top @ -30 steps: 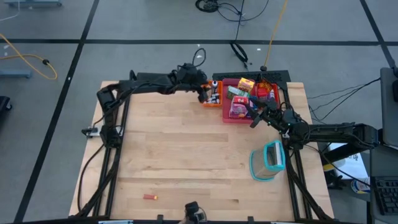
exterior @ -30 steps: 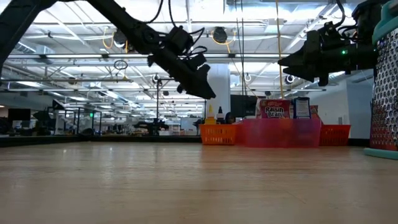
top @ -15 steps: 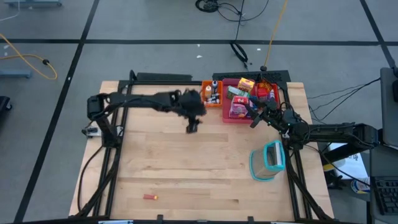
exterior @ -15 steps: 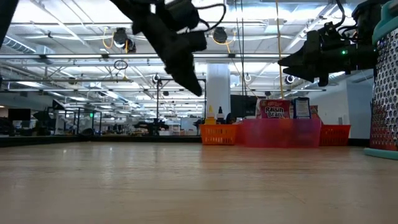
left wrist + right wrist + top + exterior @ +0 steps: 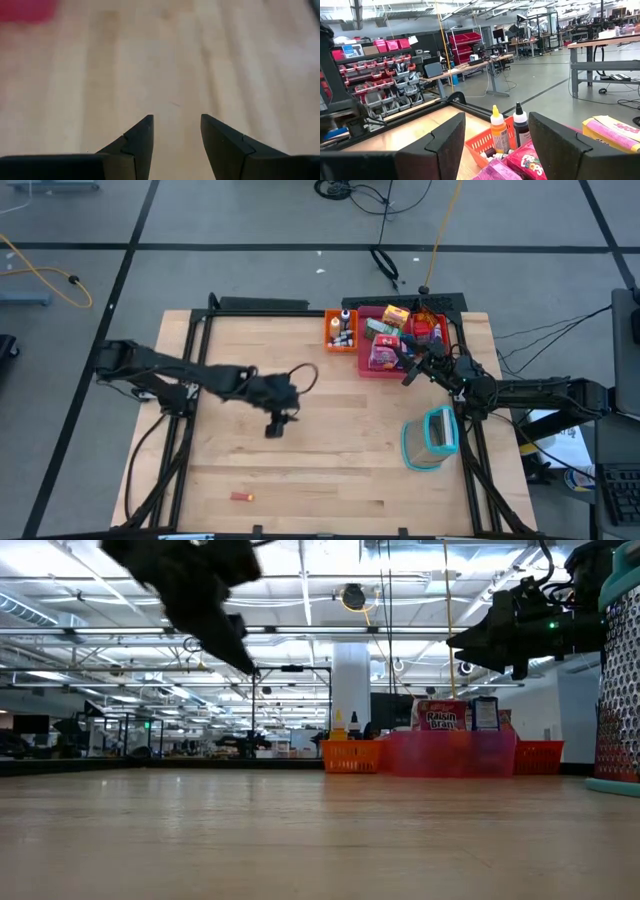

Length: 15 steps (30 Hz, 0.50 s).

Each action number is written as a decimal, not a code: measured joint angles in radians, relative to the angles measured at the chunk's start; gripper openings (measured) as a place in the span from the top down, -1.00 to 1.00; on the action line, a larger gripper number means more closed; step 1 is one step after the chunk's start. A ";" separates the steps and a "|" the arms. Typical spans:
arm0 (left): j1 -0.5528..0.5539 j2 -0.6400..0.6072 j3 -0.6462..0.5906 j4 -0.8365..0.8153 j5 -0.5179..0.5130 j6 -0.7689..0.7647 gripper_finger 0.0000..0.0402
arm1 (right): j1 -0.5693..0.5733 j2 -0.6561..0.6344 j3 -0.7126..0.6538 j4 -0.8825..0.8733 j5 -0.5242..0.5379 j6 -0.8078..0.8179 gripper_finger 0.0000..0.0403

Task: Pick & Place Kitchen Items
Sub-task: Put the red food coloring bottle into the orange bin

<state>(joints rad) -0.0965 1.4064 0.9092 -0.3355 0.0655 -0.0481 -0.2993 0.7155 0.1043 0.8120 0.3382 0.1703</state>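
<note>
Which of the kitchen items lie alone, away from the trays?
The small red item near the table's front edge and the teal-rimmed clear container on the right; all others sit in the trays at the back.

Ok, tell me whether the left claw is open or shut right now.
Open and empty. The left claw shows a clear gap between its dark fingers, with only bare wooden table visible between them.

Orange tray [image 5: 334, 340], pink tray [image 5: 366, 368]

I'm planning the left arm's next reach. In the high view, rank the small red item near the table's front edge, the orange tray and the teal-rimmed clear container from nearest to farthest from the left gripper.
From the left gripper, open above bare table:
1. Small red item, toward the front edge.
2. Orange tray, at the far edge.
3. Teal-rimmed clear container, on the right side.
</note>
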 joint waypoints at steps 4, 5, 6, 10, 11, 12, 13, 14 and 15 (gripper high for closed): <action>-0.109 -0.073 -0.082 0.029 -0.015 -0.090 0.19 | 0.000 0.000 0.000 0.000 0.000 0.000 -0.04; -0.137 -0.085 -0.101 0.030 -0.030 -0.119 0.19 | 0.000 0.001 0.000 0.004 0.000 0.000 -0.04; -0.167 -0.095 -0.116 0.041 -0.046 -0.146 0.19 | 0.000 0.001 0.000 0.007 0.000 0.000 -0.04; -0.287 -0.122 -0.158 0.054 -0.108 -0.279 0.19 | 0.000 0.001 0.000 0.006 0.000 0.000 -0.04; -0.316 -0.123 -0.163 0.057 -0.125 -0.315 0.19 | 0.000 0.001 0.000 0.007 0.000 0.000 -0.04; -0.346 -0.123 -0.169 0.059 -0.141 -0.346 0.19 | 0.000 0.001 0.000 0.008 0.000 0.000 -0.04; -0.377 -0.125 -0.173 0.054 -0.160 -0.378 0.19 | 0.000 0.001 0.000 0.008 0.000 0.000 -0.04; -0.405 -0.126 -0.174 0.054 -0.181 -0.409 0.19 | 0.000 0.001 0.000 0.007 0.000 0.000 -0.04; -0.435 -0.126 -0.176 0.060 -0.201 -0.440 0.19 | 0.000 0.001 0.000 0.007 0.000 0.000 -0.04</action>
<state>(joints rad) -0.5318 1.2808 0.7337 -0.2757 -0.1353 -0.4878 -0.2993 0.7166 0.1047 0.8188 0.3382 0.1703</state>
